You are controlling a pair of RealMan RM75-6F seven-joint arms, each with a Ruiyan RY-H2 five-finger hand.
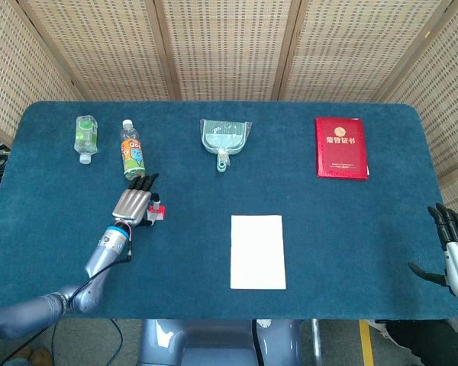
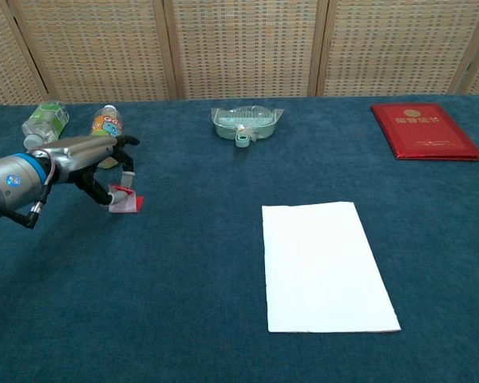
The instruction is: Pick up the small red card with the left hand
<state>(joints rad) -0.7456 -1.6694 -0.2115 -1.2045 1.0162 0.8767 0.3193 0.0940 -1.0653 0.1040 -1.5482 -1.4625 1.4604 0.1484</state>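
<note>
The small red card (image 2: 128, 202) lies on the blue tablecloth, its near half folded up and pinched under my left hand (image 2: 96, 163). In the head view the card (image 1: 159, 213) peeks out at the right side of that left hand (image 1: 134, 204), which hides most of it. The hand sits at the table's left, just below the orange bottle (image 1: 132, 150). My right hand (image 1: 456, 255) hovers off the table's right edge, fingers spread and holding nothing.
A clear green bottle (image 1: 85, 137) and the orange bottle lie at the back left. A pale green dustpan (image 1: 224, 138) lies at the back centre, a red booklet (image 1: 340, 147) at the back right. A white sheet of paper (image 1: 257, 252) lies in the middle.
</note>
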